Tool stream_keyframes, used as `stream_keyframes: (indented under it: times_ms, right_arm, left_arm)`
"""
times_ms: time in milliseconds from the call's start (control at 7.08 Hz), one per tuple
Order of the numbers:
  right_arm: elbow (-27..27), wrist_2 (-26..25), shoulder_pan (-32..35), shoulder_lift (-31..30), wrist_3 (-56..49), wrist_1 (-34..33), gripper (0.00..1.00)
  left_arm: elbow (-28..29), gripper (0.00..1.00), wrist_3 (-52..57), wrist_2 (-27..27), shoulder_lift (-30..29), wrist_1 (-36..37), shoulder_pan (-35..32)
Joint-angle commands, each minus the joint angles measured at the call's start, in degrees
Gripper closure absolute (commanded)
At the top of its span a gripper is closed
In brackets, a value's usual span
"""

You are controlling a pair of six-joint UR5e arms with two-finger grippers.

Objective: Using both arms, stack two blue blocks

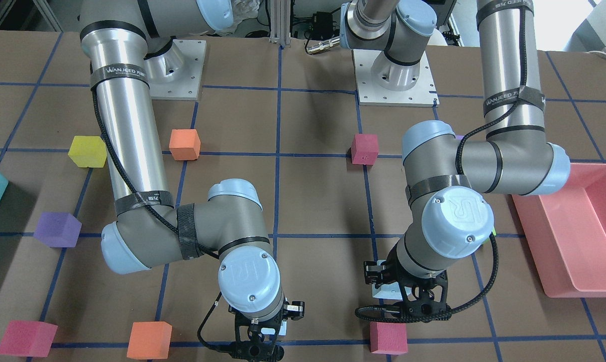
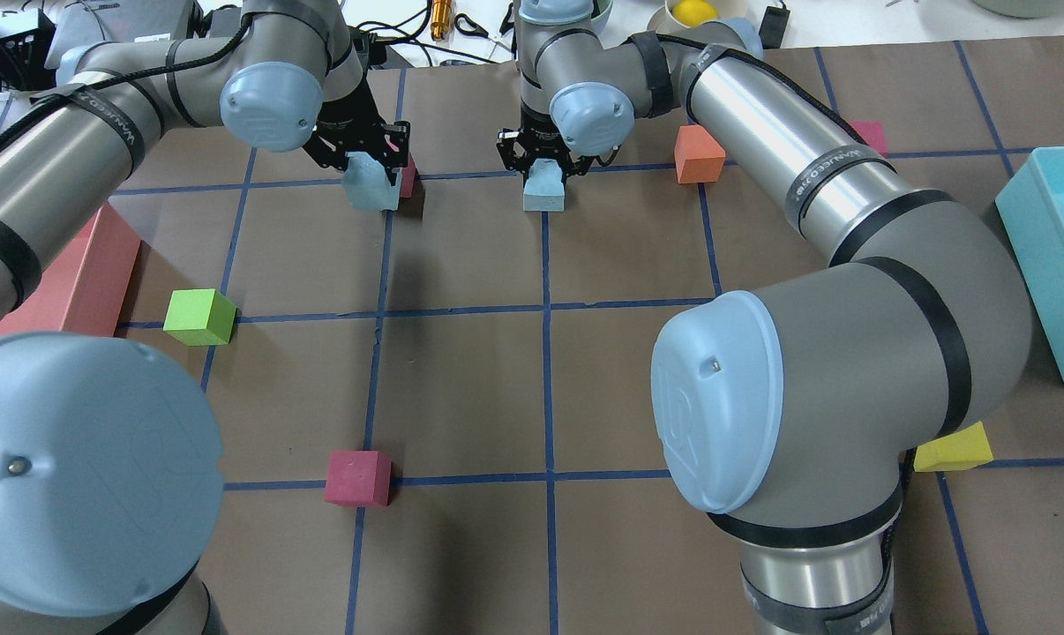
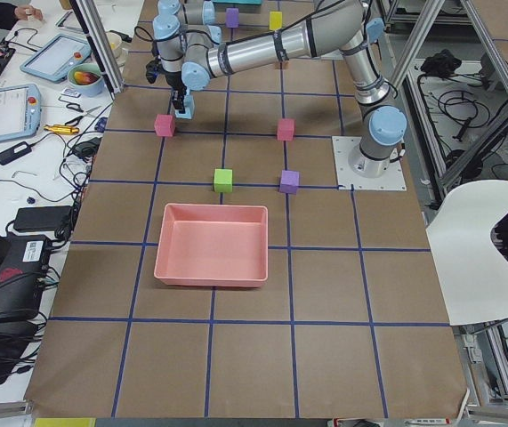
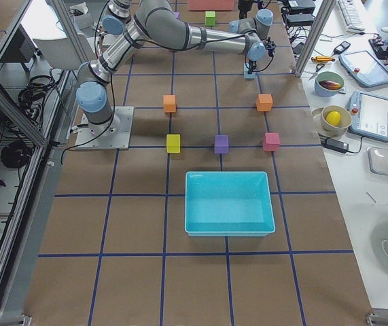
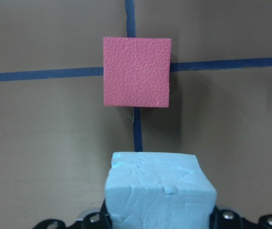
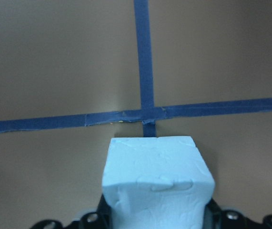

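My left gripper is shut on a pale blue block and holds it above the table, just short of a pink cube. The block fills the bottom of the left wrist view. My right gripper is shut on the second blue block, low over a tape crossing. I cannot tell whether this block touches the table. It shows in the right wrist view. The two blocks are about one grid square apart, side by side at the far edge.
The pink cube sits right beside the left block. An orange cube lies to the right of the right gripper. A green cube, another pink cube, a yellow cube, a teal bin and a pink tray lie nearer.
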Motion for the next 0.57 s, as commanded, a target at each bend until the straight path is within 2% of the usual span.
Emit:
stream_keyframes:
  times_ms: [0,283,424]
  right_arm:
    - [-0.22,0.22,-0.17,-0.69,0.34,-0.02,0.00]
    - [0.12,0.57,-0.78,-5.14,0.79,3.12,0.00]
    - [0.56,0.05,-1.74,-8.65,-0.08,8.19,0.00]
  left_arm:
    - [0.18,1.00,0.00,-0.09,-0.01,-0.11,0.00]
    - [0.18,1.00,-0.09,-0.18,-0.01,-0.28,0.00]
    - [0.09,1.00,-0.26,-0.26,-0.01,-0.37,-0.26]
